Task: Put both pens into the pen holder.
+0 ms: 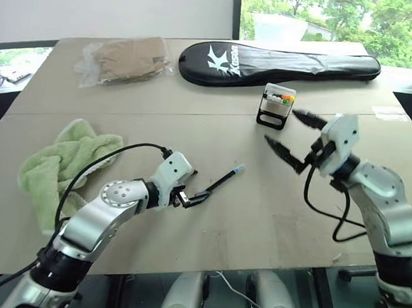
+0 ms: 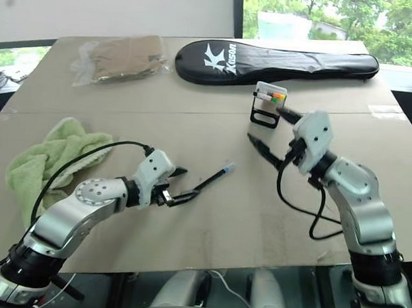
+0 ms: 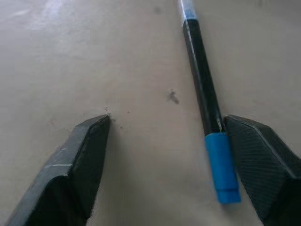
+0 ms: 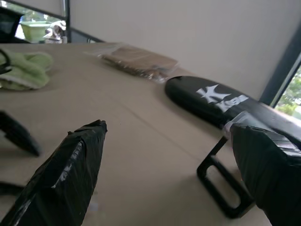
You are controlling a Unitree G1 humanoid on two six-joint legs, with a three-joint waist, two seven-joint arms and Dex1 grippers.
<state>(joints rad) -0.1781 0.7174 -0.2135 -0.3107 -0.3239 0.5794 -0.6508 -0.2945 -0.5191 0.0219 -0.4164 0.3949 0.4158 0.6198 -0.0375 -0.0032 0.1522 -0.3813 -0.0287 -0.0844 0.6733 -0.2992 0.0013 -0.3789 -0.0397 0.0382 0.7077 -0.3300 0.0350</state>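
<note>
**Blue-capped pen flat on the table, both grippers spread**

The blue-capped pen (image 3: 207, 117) lay flat on the table (image 1: 207, 225), between the fingers of the left gripper (image 1: 195, 196). Its jaws stood apart: one finger (image 3: 263, 165) sat just beside the blue cap, the other was well clear, so the pen was not clamped. The right gripper (image 1: 289, 135) hung above the table with its jaws spread wide, grasping nothing, just beside the pen holder (image 1: 277, 105). The holder stood upright near a black racket bag (image 1: 277, 65). A green cloth (image 1: 59, 164) lay off to the left
</note>
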